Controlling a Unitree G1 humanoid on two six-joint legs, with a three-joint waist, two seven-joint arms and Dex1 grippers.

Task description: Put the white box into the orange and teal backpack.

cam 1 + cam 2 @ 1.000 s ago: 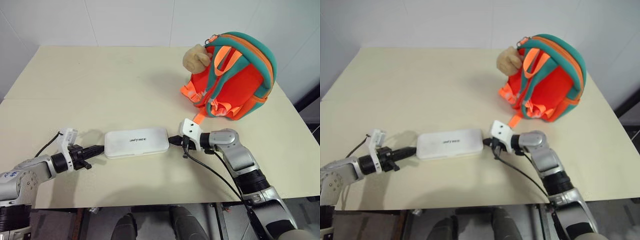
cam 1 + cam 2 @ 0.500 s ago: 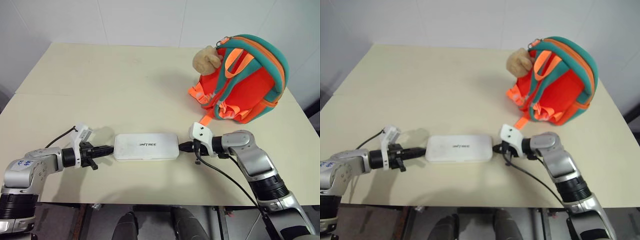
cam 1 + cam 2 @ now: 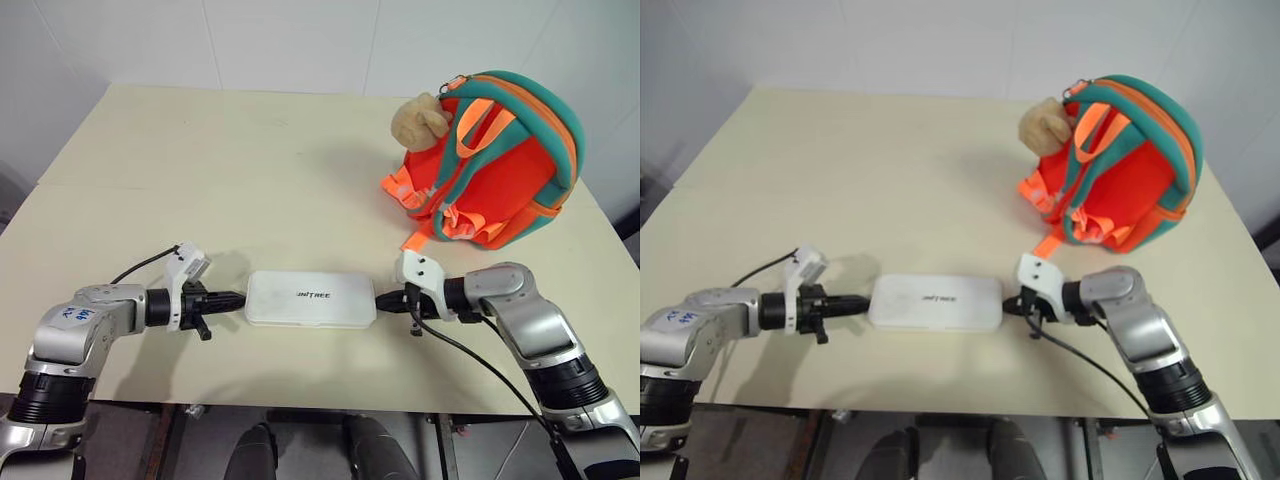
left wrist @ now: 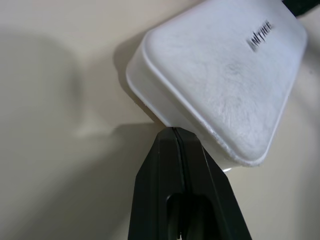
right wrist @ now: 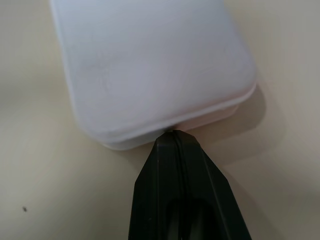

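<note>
White box (image 3: 311,299) lies flat near the front edge of the cream counter (image 3: 200,180) — elongated, rounded corners, small dark lettering on top. Left pincer (image 3: 238,298) closed, tip against the box's left end; right pincer (image 3: 381,302) closed, tip at its right end. Orange and teal backpack (image 3: 500,160) stands at far right — beige plush toy (image 3: 420,120) at its top, well apart from the box.

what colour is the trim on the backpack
Teal, against the bright orange body of the backpack; it shows best in the left eye view.
</note>
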